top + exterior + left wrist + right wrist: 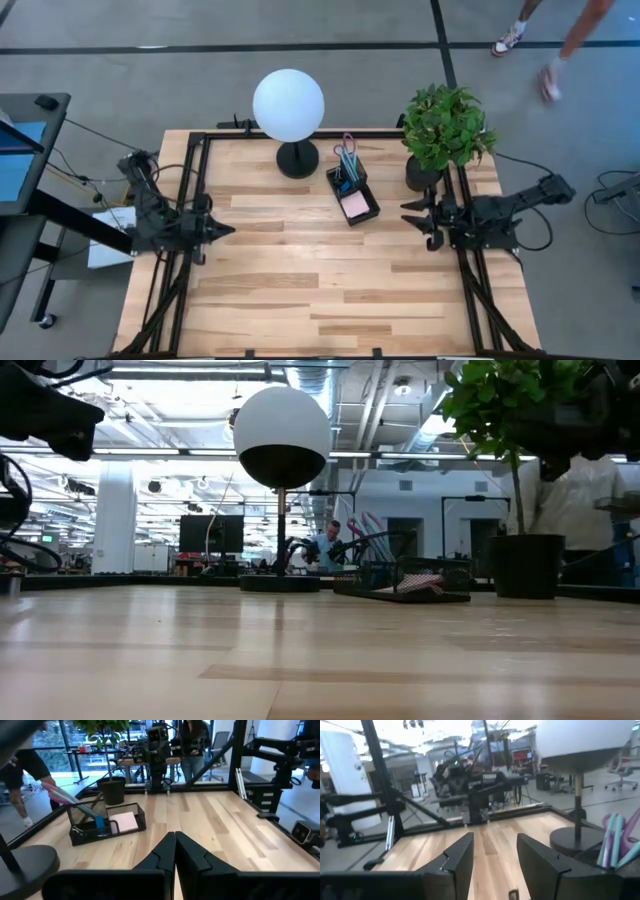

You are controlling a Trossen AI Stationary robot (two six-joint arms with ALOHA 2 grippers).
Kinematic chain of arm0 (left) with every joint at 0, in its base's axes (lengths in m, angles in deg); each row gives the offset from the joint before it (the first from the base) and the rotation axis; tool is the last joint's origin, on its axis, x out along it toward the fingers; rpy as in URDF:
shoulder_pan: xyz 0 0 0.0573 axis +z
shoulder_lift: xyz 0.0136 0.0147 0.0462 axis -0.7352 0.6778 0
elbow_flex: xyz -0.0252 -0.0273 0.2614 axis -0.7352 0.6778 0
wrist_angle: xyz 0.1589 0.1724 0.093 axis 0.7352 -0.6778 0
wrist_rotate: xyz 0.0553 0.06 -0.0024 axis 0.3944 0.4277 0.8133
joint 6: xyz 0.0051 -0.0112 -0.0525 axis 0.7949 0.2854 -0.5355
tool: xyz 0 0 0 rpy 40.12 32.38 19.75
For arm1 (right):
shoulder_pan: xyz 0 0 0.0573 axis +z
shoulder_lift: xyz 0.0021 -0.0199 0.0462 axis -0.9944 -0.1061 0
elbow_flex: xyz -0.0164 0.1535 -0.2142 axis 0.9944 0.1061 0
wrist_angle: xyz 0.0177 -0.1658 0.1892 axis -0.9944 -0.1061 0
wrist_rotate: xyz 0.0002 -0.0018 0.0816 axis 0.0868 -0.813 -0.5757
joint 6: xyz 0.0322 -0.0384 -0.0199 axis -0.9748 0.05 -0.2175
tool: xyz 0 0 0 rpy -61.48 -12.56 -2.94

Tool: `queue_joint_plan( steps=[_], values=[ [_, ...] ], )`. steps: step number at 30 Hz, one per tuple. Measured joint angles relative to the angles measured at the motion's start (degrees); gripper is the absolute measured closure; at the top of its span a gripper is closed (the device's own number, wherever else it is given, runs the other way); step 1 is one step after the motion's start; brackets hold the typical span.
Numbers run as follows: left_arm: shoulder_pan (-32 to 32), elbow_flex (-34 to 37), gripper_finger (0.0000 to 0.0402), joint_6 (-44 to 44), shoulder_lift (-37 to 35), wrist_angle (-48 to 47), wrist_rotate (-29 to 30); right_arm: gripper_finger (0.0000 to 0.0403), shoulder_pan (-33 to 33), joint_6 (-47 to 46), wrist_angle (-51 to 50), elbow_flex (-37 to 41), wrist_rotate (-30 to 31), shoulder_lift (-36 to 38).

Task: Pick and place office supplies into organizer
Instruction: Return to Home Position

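The organizer (352,193) stands far back on the desk (300,290) between lamp base (297,160) and plant pot (422,175), pink sticky-note pad (355,205) in its tray, scissors (347,152) in its cup; a wide swing home by the right arm might knock the plant pot; left pincer (226,231) pressed together, empty; right pincer (410,214) spread, holding nothing.

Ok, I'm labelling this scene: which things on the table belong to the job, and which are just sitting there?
Job: organizer; pink sticky-note pad in its tray; scissors standing in its cup.
Just there: globe lamp; potted plant.
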Motion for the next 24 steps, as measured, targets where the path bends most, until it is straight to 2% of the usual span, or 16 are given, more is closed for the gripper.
queue_joint_plan(
  steps=[13,17,21,24],
  values=[
    [14.90,0.00,0.0402,1.39,0.02,0.56,-16.17,0.0260,-3.00,1.57,-1.17,0.00,1.64,1.37],
    [17.67,0.00,0.0402,2.20,0.02,-2.85,-22.25,0.0257,-3.00,1.57,-1.13,0.00,1.64,1.37],
    [18.78,0.00,0.0401,-6.73,0.08,-8.60,-22.37,0.0258,-3.00,1.57,-1.13,0.00,1.63,1.37],
    [18.83,0.00,0.0402,-12.36,0.39,-8.47,-21.68,0.0261,-3.00,1.54,-1.12,0.00,1.64,1.37]
  ],
)
